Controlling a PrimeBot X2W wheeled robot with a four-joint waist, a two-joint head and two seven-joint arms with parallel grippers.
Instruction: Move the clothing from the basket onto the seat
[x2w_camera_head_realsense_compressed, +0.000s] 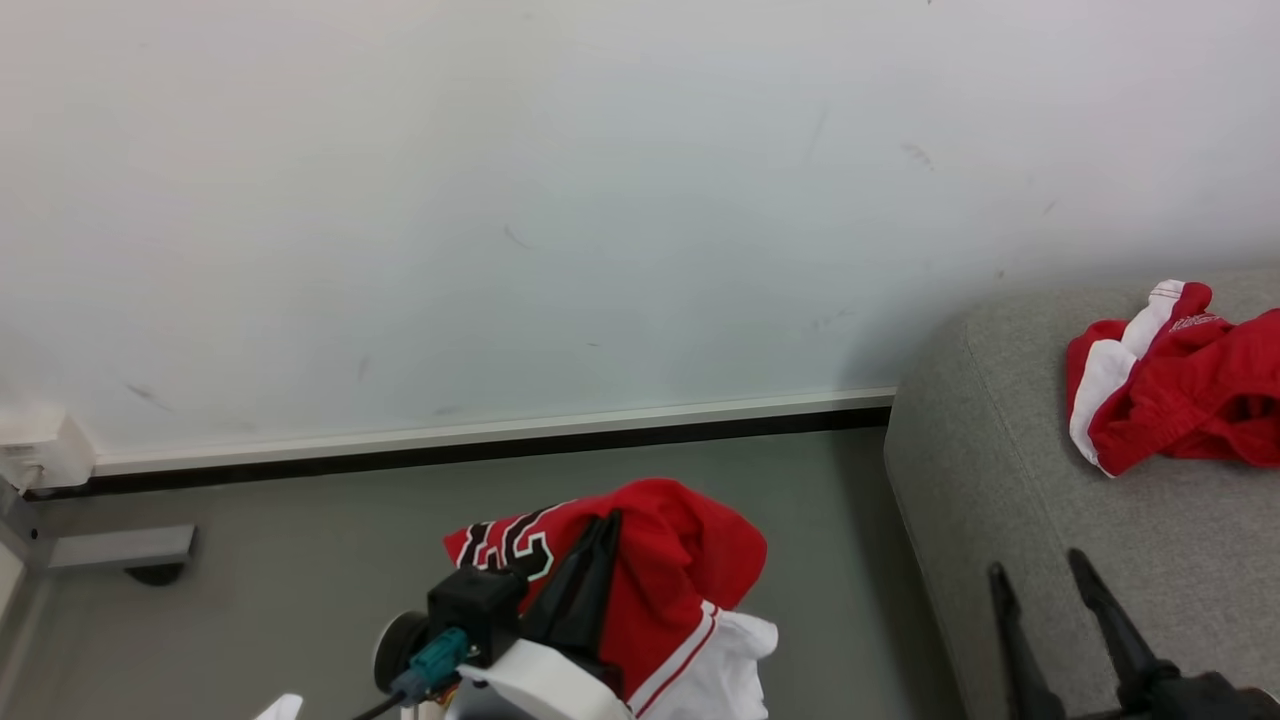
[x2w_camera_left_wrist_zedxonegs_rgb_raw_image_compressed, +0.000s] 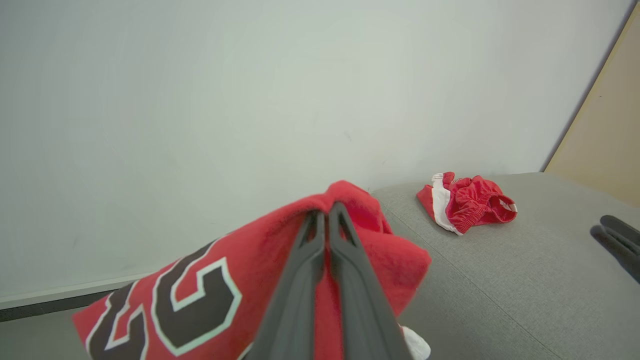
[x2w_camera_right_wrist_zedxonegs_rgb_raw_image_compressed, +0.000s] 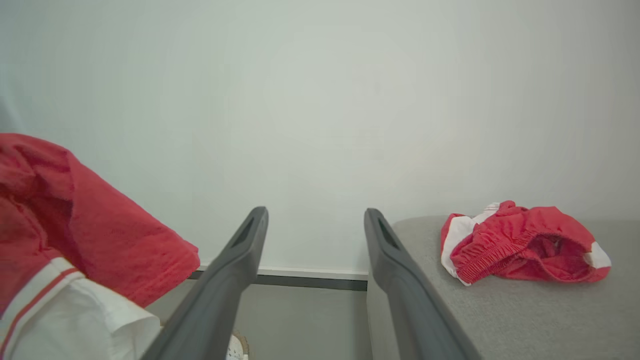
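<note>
Looking from the head view, we count one piece delivered: the red shorts lie at right on the grey seat; the numbered jersey hangs low centre, not yet there. Left wrist view: our left gripper pinches the jersey, folds draped round its jaws. Right wrist view: our right gripper gapes empty, bottom centre.

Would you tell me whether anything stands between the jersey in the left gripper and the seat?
Nothing visible does: the jersey hangs from the left gripper beside the seat, and the other red garment lies farther along it.
</note>
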